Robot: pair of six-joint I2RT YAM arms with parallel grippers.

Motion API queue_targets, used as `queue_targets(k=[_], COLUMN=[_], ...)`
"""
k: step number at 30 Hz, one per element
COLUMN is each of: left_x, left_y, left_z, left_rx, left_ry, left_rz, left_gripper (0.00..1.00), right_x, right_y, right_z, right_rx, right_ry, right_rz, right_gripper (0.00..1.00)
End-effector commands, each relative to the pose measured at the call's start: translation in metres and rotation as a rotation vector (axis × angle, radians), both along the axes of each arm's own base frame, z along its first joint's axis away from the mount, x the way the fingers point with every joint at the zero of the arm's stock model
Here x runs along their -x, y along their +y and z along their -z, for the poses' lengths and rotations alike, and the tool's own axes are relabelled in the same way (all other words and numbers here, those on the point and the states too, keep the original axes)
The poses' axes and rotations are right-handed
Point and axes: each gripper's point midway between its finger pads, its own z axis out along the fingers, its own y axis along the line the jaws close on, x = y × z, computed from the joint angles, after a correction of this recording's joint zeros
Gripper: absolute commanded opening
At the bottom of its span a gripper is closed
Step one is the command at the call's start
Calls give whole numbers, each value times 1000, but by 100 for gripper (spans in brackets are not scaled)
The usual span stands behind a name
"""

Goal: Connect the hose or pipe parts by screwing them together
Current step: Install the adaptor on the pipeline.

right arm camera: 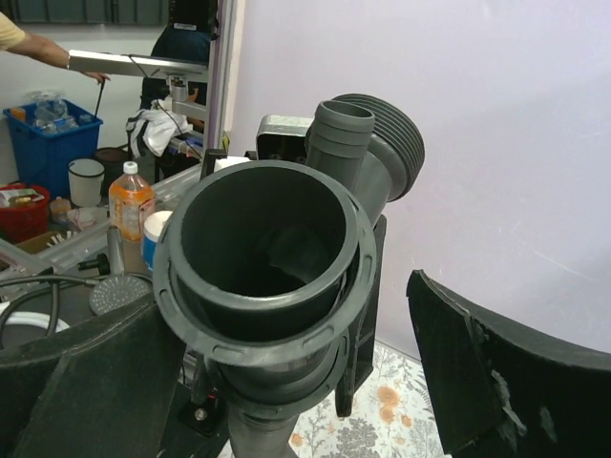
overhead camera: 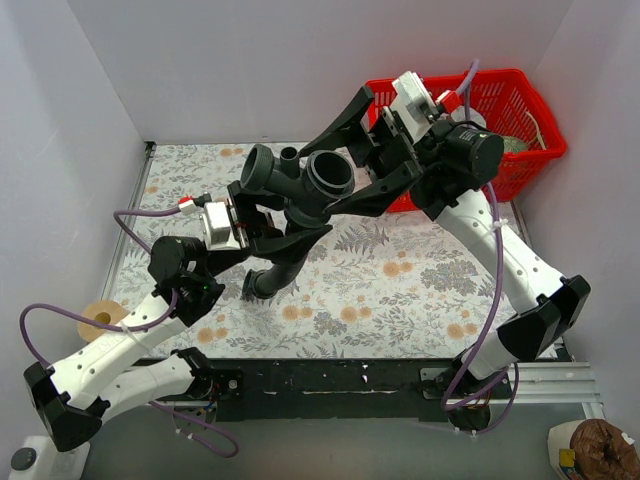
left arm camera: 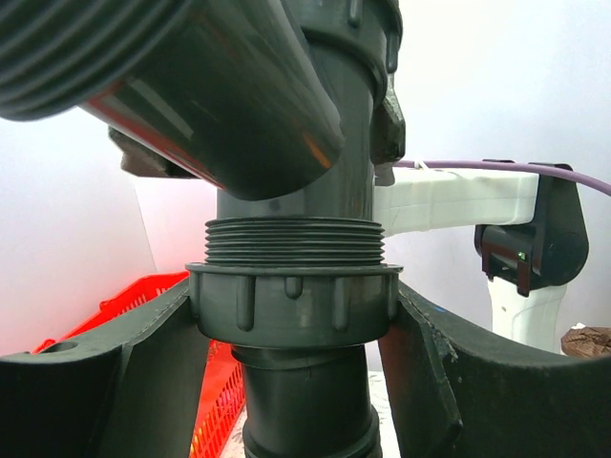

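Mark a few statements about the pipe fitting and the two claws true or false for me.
1. The left claw grips the grey fitting. True.
2. The right claw is clamped shut on the fitting. False: its jaws stand wide open, one on either side of a round opening.
3. The fitting lies flat on the table. False: it is held up above the flowered cloth.
4. A red basket sits at the far right corner of the table. True.
5. In the left wrist view, bare threads show above the ribbed nut. True.
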Motion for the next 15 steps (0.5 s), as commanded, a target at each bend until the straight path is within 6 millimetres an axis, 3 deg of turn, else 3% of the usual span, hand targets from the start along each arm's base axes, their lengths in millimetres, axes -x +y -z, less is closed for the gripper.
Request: queue_targets(k=[1, 3, 7, 8, 13, 14, 15], left_x=[3, 0, -10, -13, -19, -21, -23], left_y=[15, 15, 19, 18, 21, 22, 23], left_z=[-32, -33, -35, -34, -38, -37, -38], left_rx=[76, 79, 90, 86, 102, 99, 101], left_ry=[-62, -64, -57, -56, -63, -68, -74], left_rz=[-45, -65, -120, -131, -175, -190, -203], left_gripper=[0, 0, 0, 0, 0, 0, 0], right_x=[12, 10, 1, -2, -6, -10, -13], right_y=[-2, -2, 4, 7, 23, 27, 29], right_z=[-21, -26, -18, -16, -8, -3, 1], right_rx=[-88, -117, -123, -108, -66, -46, -32], right_ry=[-27, 1, 38, 58, 106, 107, 123], right_rz=[-3, 18, 72, 85, 126, 159, 180], right_gripper=[98, 97, 79, 66, 36, 14, 4])
